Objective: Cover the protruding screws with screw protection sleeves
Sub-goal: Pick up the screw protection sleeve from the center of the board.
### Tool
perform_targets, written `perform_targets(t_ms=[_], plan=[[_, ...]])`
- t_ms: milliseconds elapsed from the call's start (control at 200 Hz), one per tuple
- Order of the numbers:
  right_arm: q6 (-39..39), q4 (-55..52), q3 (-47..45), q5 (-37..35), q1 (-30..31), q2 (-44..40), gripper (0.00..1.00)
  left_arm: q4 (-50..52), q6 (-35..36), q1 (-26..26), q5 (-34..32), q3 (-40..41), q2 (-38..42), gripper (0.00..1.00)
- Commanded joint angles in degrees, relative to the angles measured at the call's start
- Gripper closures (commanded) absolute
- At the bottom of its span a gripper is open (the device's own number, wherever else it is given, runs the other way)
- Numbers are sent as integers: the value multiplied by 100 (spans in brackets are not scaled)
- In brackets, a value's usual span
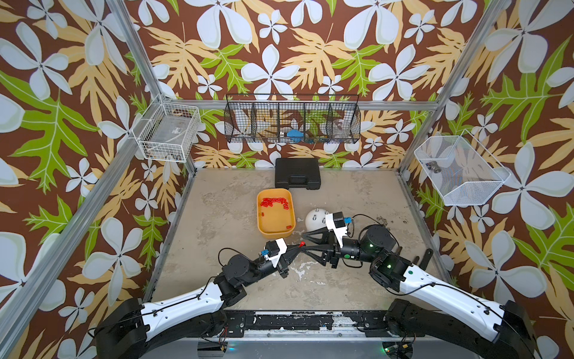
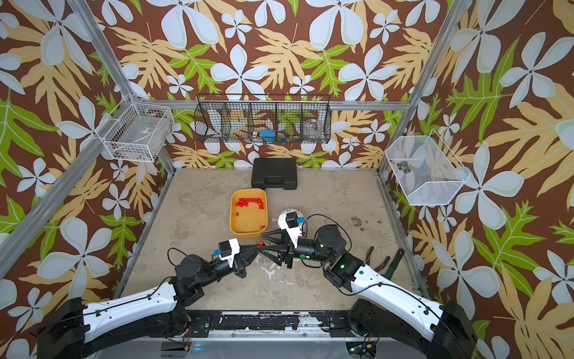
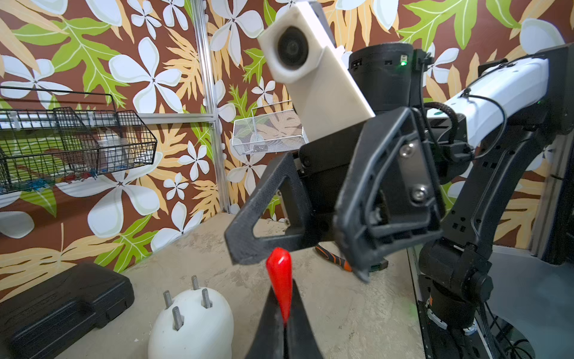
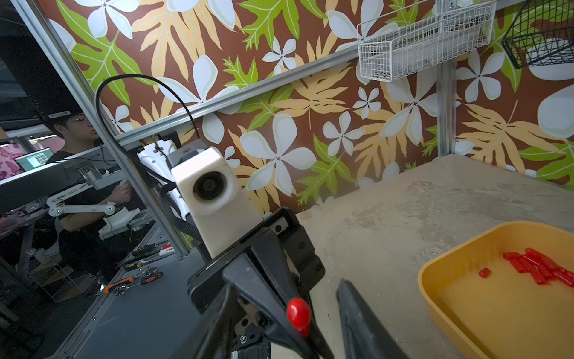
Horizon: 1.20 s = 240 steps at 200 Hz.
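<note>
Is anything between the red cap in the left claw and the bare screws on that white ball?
Yes, the right gripper. Its open jaws flank the red sleeve in the left gripper; seen from above, one finger sits between sleeve and the screws on the white dome. Nothing else does.

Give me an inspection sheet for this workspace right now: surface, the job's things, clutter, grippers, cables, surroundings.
Surface: stained beige tabletop, scuffed near the front.
Job's things: white dome with four bare studs; red sleeves loose in a yellow tray; one sleeve in the left gripper.
Clutter: black case at the back wall.
Grippers: left gripper shut on that sleeve; right gripper open, jaws either side of it.
Cables: black loops at both wrists, clear of the jaws.
Surroundings: floral walls; white basket, black basket, mesh basket; a person outside the frame.
</note>
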<state>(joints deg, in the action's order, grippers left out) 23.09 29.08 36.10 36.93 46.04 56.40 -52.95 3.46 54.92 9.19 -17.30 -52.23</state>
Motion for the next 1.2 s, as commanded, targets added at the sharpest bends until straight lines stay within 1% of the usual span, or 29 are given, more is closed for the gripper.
perform_targets(t_ms=[0, 50, 250, 325, 400, 490, 525, 611, 911, 926, 936, 956, 976, 1031, 1051, 1081, 1156, 1196], plan=[[-99, 67, 18, -149, 3, 11, 47, -130, 18, -3, 51, -39, 4, 100], [-103, 63, 6, -222, 6, 11, 48, -134, 7, 1, 66, -29, 11, 100], [-179, 16, 26, -234, -1, 39, 67, -134, -21, -3, 113, -28, 18, 100], [-191, 18, 7, -198, 1, 72, 68, -137, -29, -6, 127, -37, 11, 100], [-183, 29, 15, -129, -1, 95, 66, -138, -39, -5, 151, -37, 11, 100], [-173, 39, 30, -60, -6, 128, 70, -137, -39, 0, 162, -23, 20, 100], [-167, 39, 40, -54, -2, 133, 77, -137, -43, -4, 162, -15, 28, 100], [-131, 62, 38, -93, -4, 117, 100, -137, -37, -1, 139, -2, 50, 100], [-180, -299, 222, -223, -21, -23, 100, -166, -37, 0, 91, 60, 13, 100], [-185, -352, 253, -253, -20, -24, 100, -164, -24, 1, 87, 64, 5, 97], [-190, -392, 274, -271, -24, -20, 100, -163, -15, 2, 84, 68, 5, 93], [-199, -473, 318, -288, -22, -9, 100, -162, 15, 0, 72, 76, -1, 77], [-207, -555, 362, -286, -22, 0, 100, -163, 40, 0, 51, 90, -6, 64], [-238, -870, 533, -514, -25, 52, 100, -81, 128, -2, -149, 108, -11, 38], [-258, -1001, 594, -580, -12, 68, 100, -37, 159, 7, -271, 111, -15, 31], [-299, -1194, 693, -685, -7, 102, 100, 14, 236, -2, -435, 118, -24, 26], [-384, -1671, 883, -1149, 103, 150, 100, 214, 441, 36, -866, 118, -18, 25], [-478, -1902, 961, -1443, 199, 182, 100, 223, 576, 56, -985, 154, 17, 25]])
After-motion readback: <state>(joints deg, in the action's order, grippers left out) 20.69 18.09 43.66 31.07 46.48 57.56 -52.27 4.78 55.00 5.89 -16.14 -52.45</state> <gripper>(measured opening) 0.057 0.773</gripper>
